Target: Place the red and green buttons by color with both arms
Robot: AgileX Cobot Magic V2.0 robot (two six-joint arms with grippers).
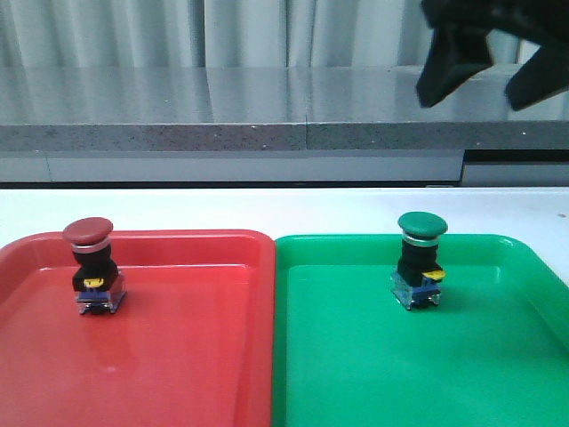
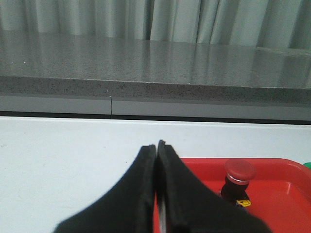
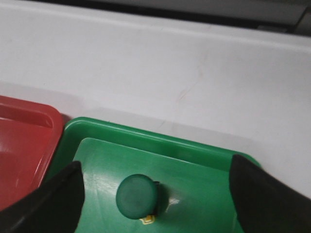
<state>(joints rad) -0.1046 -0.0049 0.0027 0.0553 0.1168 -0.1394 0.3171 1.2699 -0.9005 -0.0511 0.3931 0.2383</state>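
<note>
The red button point(image 1: 92, 265) stands upright in the red tray point(image 1: 178, 356), near its far left. The green button point(image 1: 420, 260) stands upright in the green tray point(image 1: 373, 374). My right gripper point(image 1: 484, 69) is open and empty, high above the green tray at the top right of the front view. In the right wrist view its fingers point(image 3: 53, 199) stand wide on either side of the green button point(image 3: 137, 195) far below. My left gripper point(image 2: 157, 145) is shut and empty, outside the front view. In its wrist view the red button point(image 2: 238, 180) stands ahead of it in the red tray point(image 2: 286, 194).
The two trays lie side by side on the white table point(image 1: 267, 209), touching at the middle. A grey ledge point(image 1: 231, 133) and pale curtains run behind the table.
</note>
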